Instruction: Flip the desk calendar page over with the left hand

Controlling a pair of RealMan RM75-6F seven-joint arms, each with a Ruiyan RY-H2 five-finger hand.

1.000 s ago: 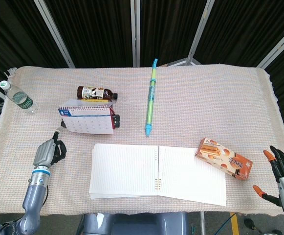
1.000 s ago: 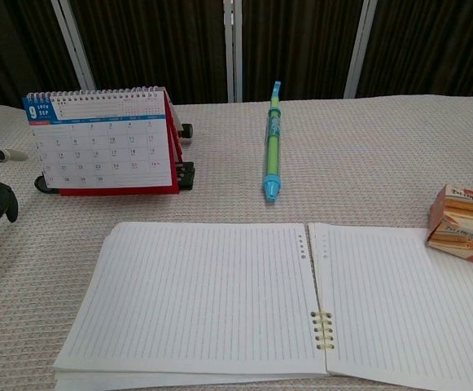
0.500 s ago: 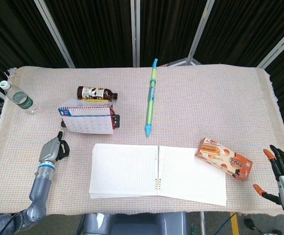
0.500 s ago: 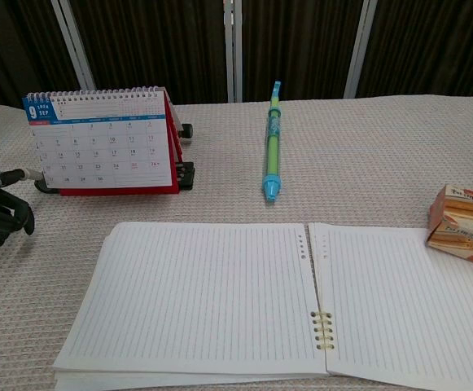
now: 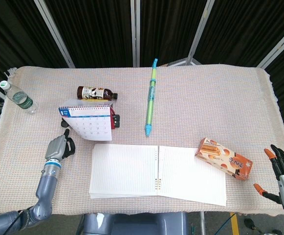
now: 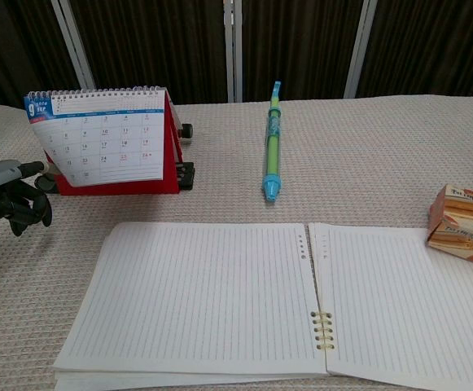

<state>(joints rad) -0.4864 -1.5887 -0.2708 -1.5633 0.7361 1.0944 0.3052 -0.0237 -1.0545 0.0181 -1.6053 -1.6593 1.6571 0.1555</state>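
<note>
An open notebook [image 5: 157,170] lies at the near edge of the table [image 5: 215,98], a biscuit box [image 5: 224,159] just right of it. A long pen [image 5: 151,97] lies mid-table; a brown bottle [image 5: 96,93] behind the calendar [image 5: 89,121], a water bottle [image 5: 18,97] at the far left. The calendar's front page [image 6: 102,147] is lifted, its bottom edge swung off the red stand. The left hand [image 5: 60,147] is low at the page's left corner, fingers curled, one pointing to it; contact is unclear. The right hand [image 5: 280,169] sits off the right corner, fingers spread, holding nothing. Woven cloth; dark curtains behind.
</note>
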